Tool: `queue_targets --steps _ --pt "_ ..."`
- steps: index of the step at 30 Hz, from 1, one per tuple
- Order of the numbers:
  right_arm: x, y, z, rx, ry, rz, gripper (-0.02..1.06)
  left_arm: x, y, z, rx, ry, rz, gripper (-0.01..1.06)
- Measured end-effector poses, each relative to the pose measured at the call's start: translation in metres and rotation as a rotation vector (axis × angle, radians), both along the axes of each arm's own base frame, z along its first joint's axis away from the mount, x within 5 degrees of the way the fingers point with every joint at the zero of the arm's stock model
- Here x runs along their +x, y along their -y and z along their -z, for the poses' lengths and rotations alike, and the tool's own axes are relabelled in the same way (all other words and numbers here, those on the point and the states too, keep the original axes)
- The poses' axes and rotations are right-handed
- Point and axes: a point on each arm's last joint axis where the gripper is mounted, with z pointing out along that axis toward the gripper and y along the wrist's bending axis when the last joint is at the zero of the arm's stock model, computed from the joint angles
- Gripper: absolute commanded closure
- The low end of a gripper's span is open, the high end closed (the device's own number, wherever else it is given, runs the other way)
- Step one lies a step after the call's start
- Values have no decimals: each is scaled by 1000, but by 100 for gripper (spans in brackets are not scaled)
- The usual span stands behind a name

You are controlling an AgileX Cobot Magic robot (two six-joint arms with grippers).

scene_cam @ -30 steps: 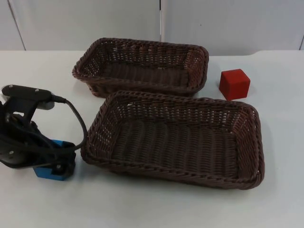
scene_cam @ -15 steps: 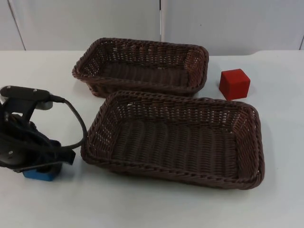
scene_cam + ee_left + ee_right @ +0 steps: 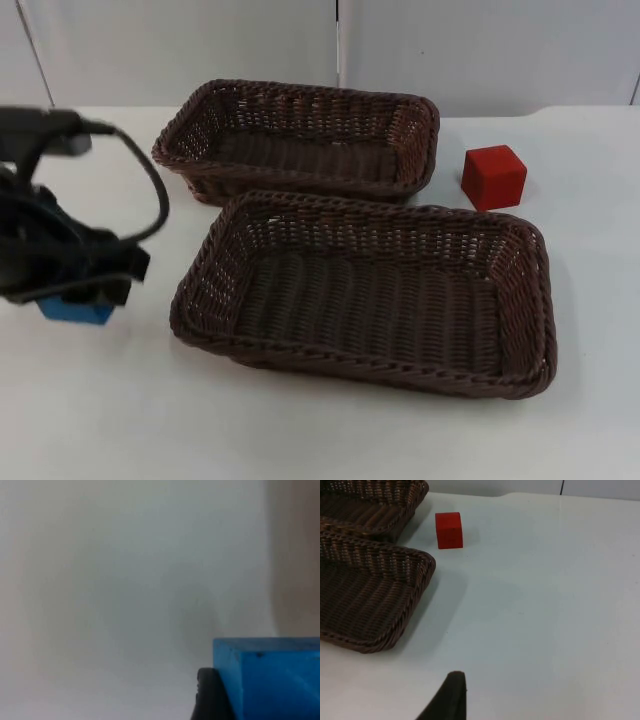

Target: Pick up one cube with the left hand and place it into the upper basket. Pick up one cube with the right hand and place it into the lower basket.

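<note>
My left gripper (image 3: 82, 297) hangs left of the lower basket (image 3: 380, 212), shut on a blue cube (image 3: 72, 309) that it holds off the white table. In the left wrist view the blue cube (image 3: 272, 677) sits against a black fingertip (image 3: 210, 696), with the table a little way below. A red cube (image 3: 493, 176) rests on the table right of the upper basket (image 3: 300, 92). The right wrist view looks over at the red cube (image 3: 449, 530) beside both baskets, and my right gripper (image 3: 451, 700) waits well back from it, above bare table.
The two brown wicker baskets stand close together mid-table, the upper basket (image 3: 385, 502) behind the lower basket (image 3: 422, 562); nothing lies in either. A grey partition wall closes the far edge. White table (image 3: 320, 440) runs along the front and the right.
The left arm has risen and drawn back toward the left with the blue cube in its grip, lifting it off the table. The red cube and both baskets stayed put.
</note>
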Motion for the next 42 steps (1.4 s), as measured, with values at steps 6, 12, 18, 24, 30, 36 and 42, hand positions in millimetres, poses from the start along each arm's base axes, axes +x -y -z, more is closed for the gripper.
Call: queue_targets --steps 6,12,18,24,30,36,42 --pt "0 0 0 0 0 0 -1 -9 1 -28 -30 48 13 105" --pt "0 0 0 0 0 0 -1 -15 1 -46 -47 88 22 105" --pt "0 0 0 0 0 0 -1 -18 0 -55 -54 119 24 105" --pt "0 0 0 0 0 0 -1 -19 0 -57 -55 126 24 105" --pt "0 0 0 0 0 0 -1 -19 0 -57 -62 123 18 105" --pt "0 0 0 0 0 0 -1 -19 1 -57 -76 119 6 105" --pt "0 0 0 0 0 0 -1 -16 2 -61 -85 125 4 105"
